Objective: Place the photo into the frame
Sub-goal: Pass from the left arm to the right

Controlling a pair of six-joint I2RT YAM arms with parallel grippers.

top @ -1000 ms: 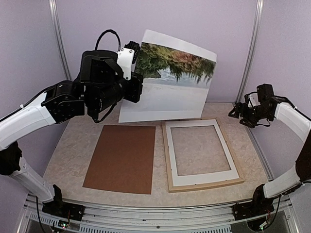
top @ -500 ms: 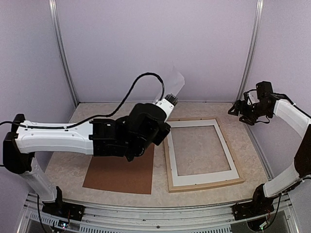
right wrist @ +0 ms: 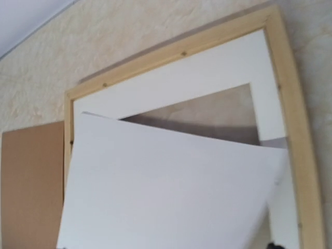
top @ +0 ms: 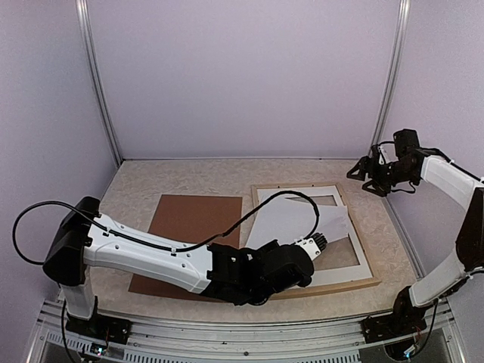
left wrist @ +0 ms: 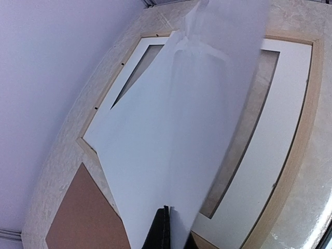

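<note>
The photo [top: 287, 223] lies tilted over the frame [top: 364, 246], white back up, so its picture side is hidden. My left gripper [top: 325, 240] reaches low across the table and is shut on the photo's near edge. In the left wrist view its dark fingers [left wrist: 160, 234] pinch the white sheet [left wrist: 155, 155], which spreads over the pale wood frame [left wrist: 307, 124]. My right gripper [top: 361, 175] hovers open at the back right, apart from the frame. The right wrist view shows the photo [right wrist: 166, 192] slanting over the frame [right wrist: 290, 104], with just the tips of its own fingers showing at the bottom edge.
A white mat [top: 344, 268] sits inside the frame. A flat brown backing board [top: 193, 227] lies left of it, partly under my left arm. Lilac walls and metal posts close the back and sides.
My left arm swung down from high at the back and stretched low across the table. The photo went from upright, picture showing, to lying white side up over the frame. The right arm barely moved.
</note>
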